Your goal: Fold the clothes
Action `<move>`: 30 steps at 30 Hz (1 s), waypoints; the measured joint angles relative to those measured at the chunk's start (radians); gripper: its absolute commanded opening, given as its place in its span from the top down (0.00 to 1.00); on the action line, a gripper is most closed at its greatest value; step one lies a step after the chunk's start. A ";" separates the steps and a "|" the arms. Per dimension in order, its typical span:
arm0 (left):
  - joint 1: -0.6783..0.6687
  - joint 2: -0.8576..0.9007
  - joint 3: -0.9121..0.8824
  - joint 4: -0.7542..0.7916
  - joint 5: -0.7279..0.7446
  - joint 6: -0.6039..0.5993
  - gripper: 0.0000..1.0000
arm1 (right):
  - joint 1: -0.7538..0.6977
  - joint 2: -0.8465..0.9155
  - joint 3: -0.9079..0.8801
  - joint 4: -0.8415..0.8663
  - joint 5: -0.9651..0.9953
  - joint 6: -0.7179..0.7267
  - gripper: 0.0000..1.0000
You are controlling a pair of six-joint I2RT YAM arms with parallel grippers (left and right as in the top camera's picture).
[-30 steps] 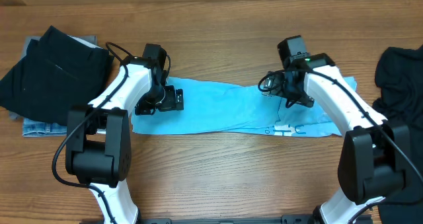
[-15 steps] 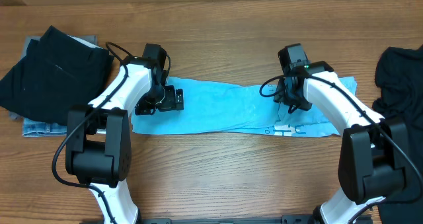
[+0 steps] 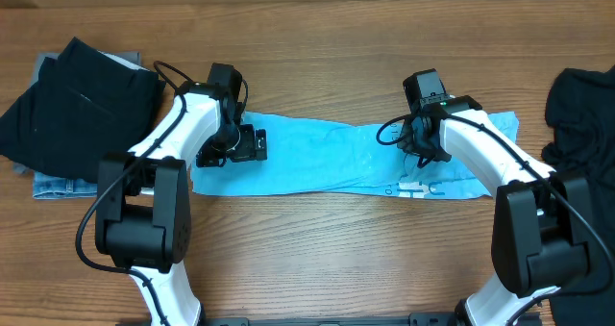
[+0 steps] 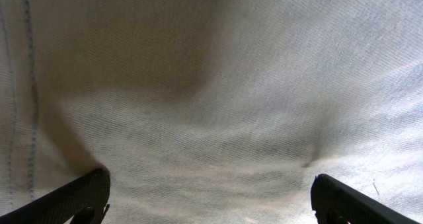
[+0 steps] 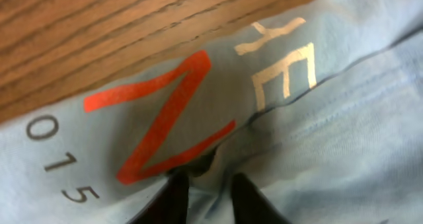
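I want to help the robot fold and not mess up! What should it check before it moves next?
1. Shirt lies as a flat strip on the table: ok.
2. Right fingers are closing on a shirt fold by the red letter: ok.
3. Left fingers gripping cloth: not ok, they stand wide open over it.
4. How many layers the right fingers will catch: cannot tell.
5. Dark pile apart from the shirt: ok.
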 measured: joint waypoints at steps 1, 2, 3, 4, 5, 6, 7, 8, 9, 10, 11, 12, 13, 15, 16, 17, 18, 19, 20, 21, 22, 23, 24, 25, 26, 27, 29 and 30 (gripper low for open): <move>0.000 0.000 0.000 0.000 0.000 0.000 0.00 | 0.000 0.000 0.000 0.002 0.000 0.000 0.91; 0.000 0.000 0.000 0.000 0.000 0.000 0.00 | 0.000 0.000 0.000 0.002 0.002 0.000 0.92; 0.000 0.000 0.000 0.000 0.000 0.000 0.00 | 0.000 0.000 0.000 0.002 0.004 -0.002 0.92; 0.000 0.000 0.000 0.000 0.000 0.000 0.00 | 0.000 0.000 0.000 0.002 0.004 -0.004 0.93; 0.000 0.000 0.000 0.000 0.000 0.000 0.00 | 0.000 0.000 0.000 0.003 0.003 -0.005 0.94; 0.000 0.000 0.000 0.000 0.000 0.000 0.00 | 0.000 0.000 0.000 0.002 0.003 -0.005 0.94; 0.000 0.000 0.000 0.000 0.000 0.000 0.00 | 0.000 0.000 0.000 0.001 0.003 -0.005 0.95; 0.000 0.000 0.000 0.000 0.000 0.000 0.00 | 0.000 0.000 0.000 0.000 0.003 -0.005 0.95; 0.000 0.000 0.000 0.000 0.000 0.000 0.00 | 0.000 0.000 0.000 0.000 0.004 -0.005 0.96; 0.000 0.000 0.000 0.000 0.000 0.000 0.00 | 0.000 0.000 0.000 0.000 0.004 -0.005 0.96; 0.000 0.000 0.000 0.000 0.000 0.000 0.00 | 0.000 0.000 0.000 -0.002 0.003 -0.005 0.96; 0.000 0.000 0.000 0.000 0.000 0.000 0.00 | 0.000 0.000 0.000 -0.002 0.004 -0.005 0.96; 0.000 0.000 0.000 0.000 0.000 0.000 0.00 | 0.000 0.000 0.000 -0.002 0.004 -0.005 0.96; 0.000 0.000 0.000 0.000 0.000 0.000 0.00 | 0.000 0.000 0.000 -0.002 0.000 -0.005 0.96; 0.000 0.000 0.000 0.000 0.000 0.000 0.00 | 0.000 0.000 0.000 -0.002 -0.003 -0.006 0.96; 0.000 0.000 0.000 0.000 0.000 0.000 0.00 | 0.000 0.000 0.000 -0.002 -0.006 -0.006 0.96; 0.000 0.000 0.000 0.000 0.000 0.000 0.00 | 0.000 0.000 0.000 0.000 -0.011 -0.008 0.96; 0.000 0.000 0.000 0.000 0.000 0.000 0.00 | 0.000 0.000 0.000 0.000 -0.013 -0.008 0.96; 0.000 0.000 0.000 0.000 0.000 0.000 0.00 | 0.001 0.000 0.000 0.001 -0.018 -0.009 0.96; 0.000 0.000 0.000 0.000 0.000 0.000 0.00 | 0.001 0.000 0.000 0.001 -0.020 -0.010 0.96; 0.000 0.000 0.000 0.000 0.000 0.000 0.00 | 0.002 0.000 0.000 0.001 -0.021 -0.010 0.96; 0.000 0.000 0.000 0.000 0.000 0.000 0.00 | 0.005 0.000 0.000 0.002 -0.021 -0.012 0.96; 0.000 0.000 0.000 0.000 0.000 0.000 0.00 | 0.008 0.000 0.000 0.001 -0.023 -0.016 0.96; 0.000 0.000 0.000 0.000 0.000 0.000 0.00 | 0.019 0.000 0.002 -0.002 -0.023 -0.019 0.96; 0.000 0.000 0.000 0.000 0.000 0.000 0.00 | 0.023 0.000 0.003 -0.005 -0.024 -0.022 0.96; 0.000 0.000 0.000 0.000 0.000 0.000 0.00 | 0.032 0.000 0.011 -0.018 -0.024 -0.026 0.96; 0.000 0.000 0.000 0.000 0.000 0.000 0.00 | 0.048 0.000 0.029 -0.025 -0.023 -0.031 0.96; 0.000 0.000 0.000 0.000 0.000 0.000 0.00 | 0.055 0.000 0.037 -0.025 -0.024 -0.033 0.96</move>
